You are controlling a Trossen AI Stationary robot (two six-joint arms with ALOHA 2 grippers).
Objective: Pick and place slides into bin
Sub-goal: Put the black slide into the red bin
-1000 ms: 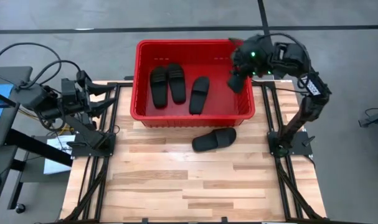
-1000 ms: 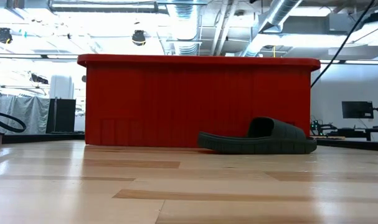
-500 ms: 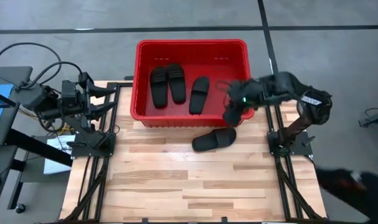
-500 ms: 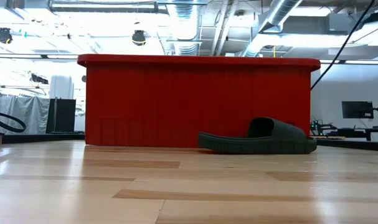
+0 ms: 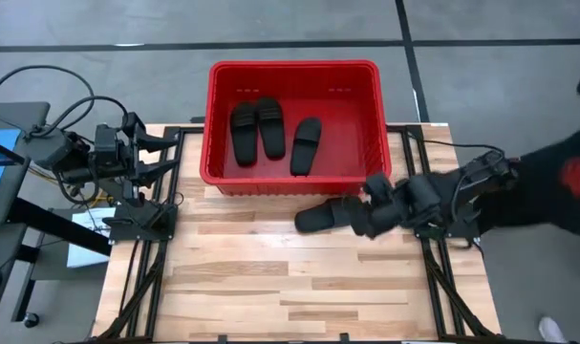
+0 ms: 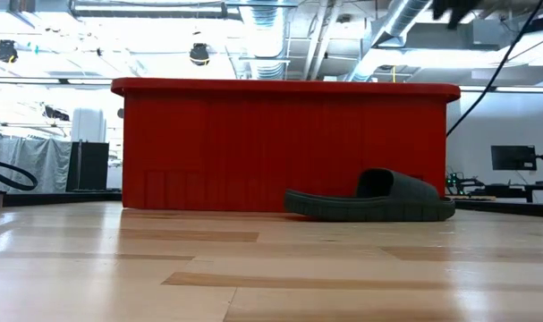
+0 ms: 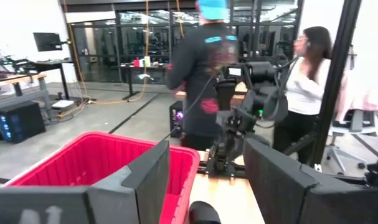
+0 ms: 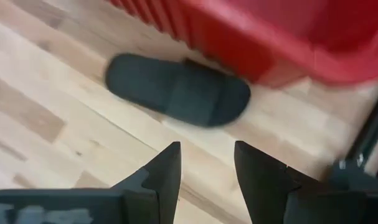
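Observation:
Three black slides (image 5: 270, 129) lie on their soles inside the red bin (image 5: 291, 69) at the table's far side. One more slide (image 5: 323, 216) lies sole-down on the wooden table just in front of the bin's near wall, also seen in the low view (image 6: 369, 201) and the right wrist view (image 8: 179, 90). My right gripper (image 5: 366, 218) hovers open over the table at this slide's right end, pointing steeply down; its fingers (image 8: 165, 165) have only bare table between them. My left gripper (image 5: 163, 153) waits open at the table's far left, pointing level.
The bin's near wall (image 6: 284, 148) stands right behind the loose slide. A person in dark clothes (image 5: 567, 182) stands at the table's right side, and two people (image 7: 207, 68) show beyond the table in the left wrist view. Bare wood (image 5: 270, 287) spreads toward the near edge.
My right gripper has swung from above the bin's far right corner toward the table's near edge and down, past the bin's right wall, turning as it went, and now hangs by the loose slide's right end. The slide has not moved. A person has come in at the right.

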